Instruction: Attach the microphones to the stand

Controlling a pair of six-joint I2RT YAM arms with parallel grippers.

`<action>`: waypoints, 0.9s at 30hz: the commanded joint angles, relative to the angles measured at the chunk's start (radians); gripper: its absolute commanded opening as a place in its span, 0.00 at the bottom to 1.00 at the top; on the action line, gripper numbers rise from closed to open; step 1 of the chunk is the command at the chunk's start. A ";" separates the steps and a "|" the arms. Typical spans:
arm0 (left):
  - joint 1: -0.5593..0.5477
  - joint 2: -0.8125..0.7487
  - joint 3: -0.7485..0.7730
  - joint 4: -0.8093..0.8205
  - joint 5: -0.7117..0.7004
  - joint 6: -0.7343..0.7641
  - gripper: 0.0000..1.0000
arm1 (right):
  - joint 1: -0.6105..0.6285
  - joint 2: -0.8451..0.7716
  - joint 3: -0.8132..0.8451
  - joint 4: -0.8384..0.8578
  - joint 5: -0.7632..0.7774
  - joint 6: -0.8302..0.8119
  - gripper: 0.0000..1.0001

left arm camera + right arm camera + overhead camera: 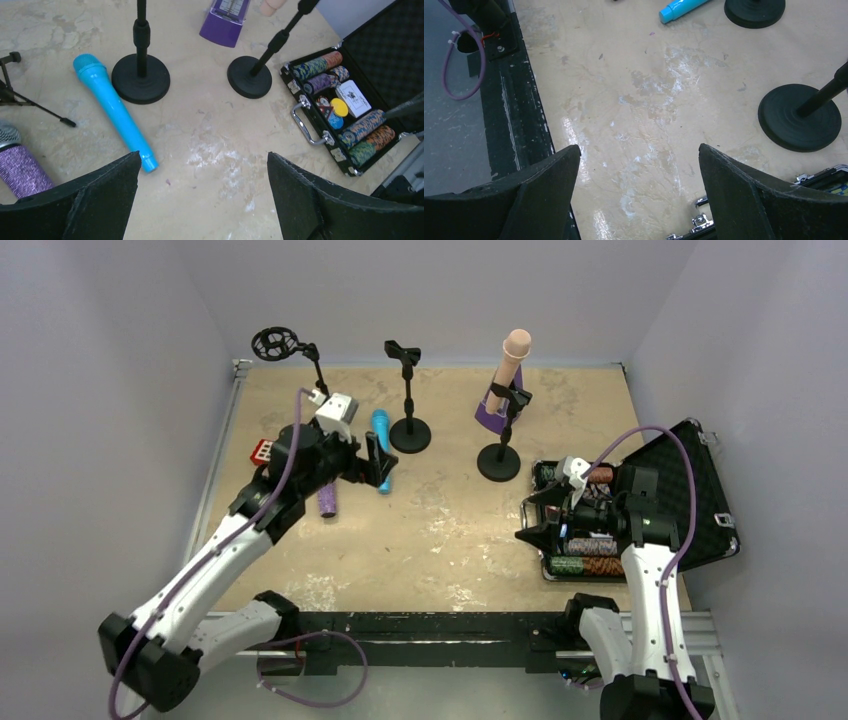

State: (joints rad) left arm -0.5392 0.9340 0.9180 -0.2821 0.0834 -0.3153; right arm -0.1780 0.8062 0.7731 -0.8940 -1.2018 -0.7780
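Pink mic (513,355) stands upright in rt stand (500,455) clip, by purple metronome (488,418). Sky-blue mic (112,110) lies on table (215,130) just beside mid stand (140,77) base; glittery purple mic (20,170) lies near it. L pincer (203,156) wide, holding nothing, over them. R pincer (639,147) wide, holding nothing, by poker-chip case (700,490).

The pink microphone (512,358) stands clipped in the right stand (499,462). The blue microphone (381,428) lies on the table (440,530) beside the middle stand (409,430), the left gripper (375,465) over its lower end. The purple microphone (327,502) lies partly under that arm.
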 commanded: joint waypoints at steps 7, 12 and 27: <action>0.117 0.336 0.109 0.473 0.195 0.100 1.00 | -0.006 -0.018 0.020 0.013 -0.035 -0.006 0.92; 0.127 0.346 0.097 0.448 0.206 0.190 1.00 | -0.004 -0.014 0.025 0.015 -0.035 -0.006 0.92; 0.143 0.434 0.101 0.482 0.260 0.273 1.00 | -0.005 0.002 0.027 0.018 -0.025 -0.007 0.92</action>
State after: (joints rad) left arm -0.4049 1.3708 0.9783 0.1326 0.3000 -0.0841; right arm -0.1780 0.8005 0.7731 -0.8940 -1.2068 -0.7784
